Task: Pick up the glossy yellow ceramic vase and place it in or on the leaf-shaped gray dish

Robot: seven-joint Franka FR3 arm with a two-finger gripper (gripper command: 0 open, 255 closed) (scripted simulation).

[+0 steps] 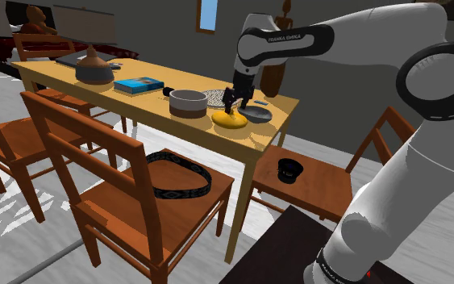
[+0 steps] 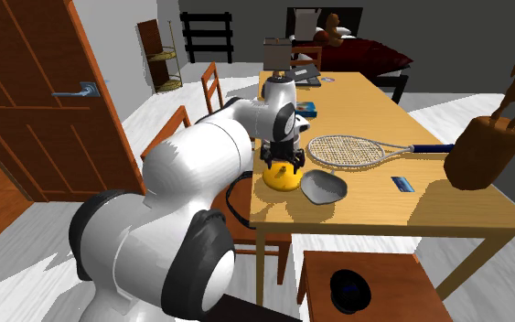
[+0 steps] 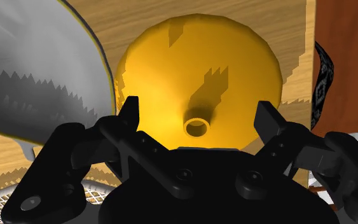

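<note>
Wooden table stretches through a furnished room, with chairs drawn up along its sides. Near one end of it, close to the edge, the yellow vase stands upright on the tabletop, squat and glossy with a small round neck, just beside the gray dish. A tennis racket lies behind both, and a round bowl sits at the vase's other side. The gripper hangs straight above the vase, its fingers spread wide on either side of the neck, clasping nothing. On the nearest chair in the shoulder view lies a coiled dark belt.
</note>
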